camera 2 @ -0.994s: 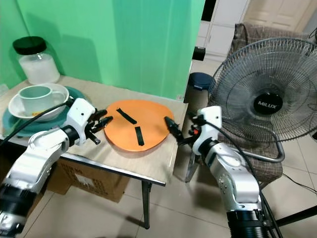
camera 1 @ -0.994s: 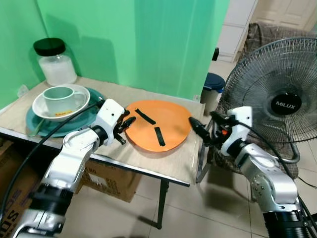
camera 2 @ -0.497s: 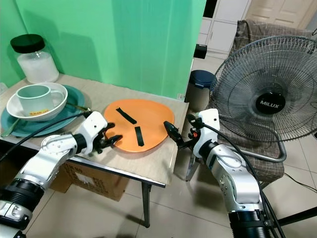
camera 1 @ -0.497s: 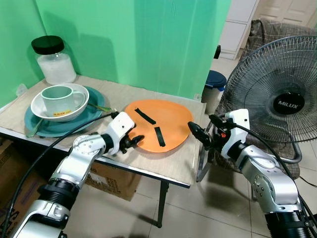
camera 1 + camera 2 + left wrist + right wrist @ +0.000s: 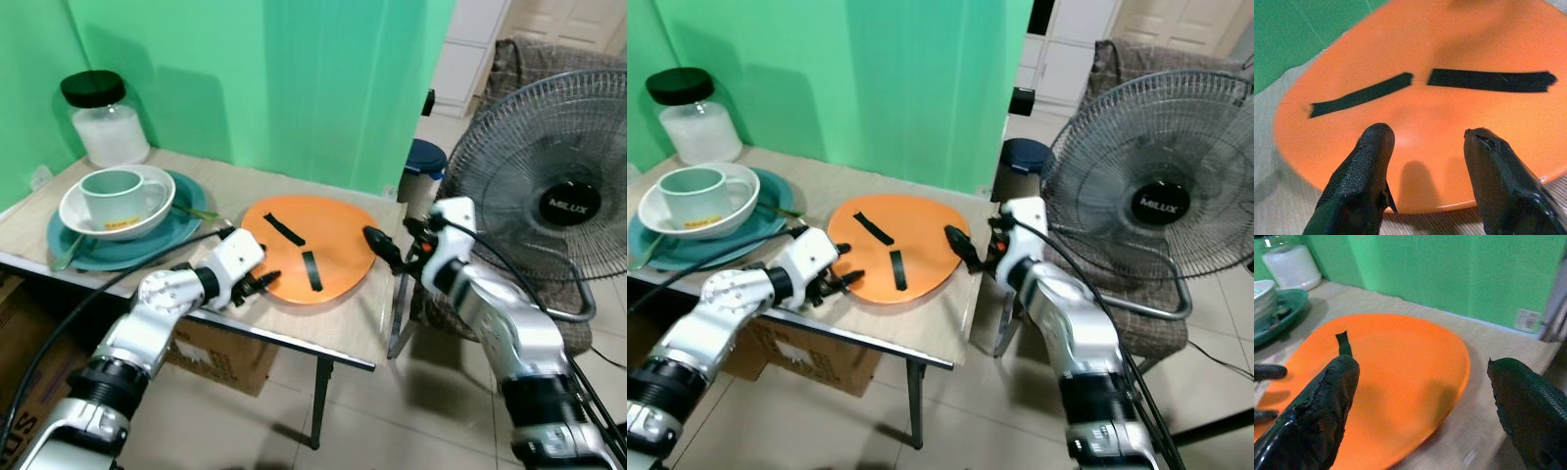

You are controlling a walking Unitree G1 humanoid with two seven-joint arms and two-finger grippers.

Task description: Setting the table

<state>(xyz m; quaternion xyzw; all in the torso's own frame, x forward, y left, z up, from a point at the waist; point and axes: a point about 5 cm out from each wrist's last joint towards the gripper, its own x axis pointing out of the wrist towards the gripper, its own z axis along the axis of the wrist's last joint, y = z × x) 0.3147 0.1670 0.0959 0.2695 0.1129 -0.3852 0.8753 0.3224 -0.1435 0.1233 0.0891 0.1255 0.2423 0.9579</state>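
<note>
A round grey wire-caged standing fan (image 5: 563, 201) with a black hub stands at 3 o'clock on the pale tiled floor (image 5: 392, 421). Behind it sits a patterned brown armchair (image 5: 534, 64). A brown cardboard box (image 5: 211, 352) rests at 7 o'clock. A green backdrop cloth (image 5: 294, 83) hangs at 12 o'clock.

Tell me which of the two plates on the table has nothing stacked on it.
The orange plate, marked with two black tape strips, between the left gripper and right gripper. The teal plate carries a white bowl with a mug.
</note>
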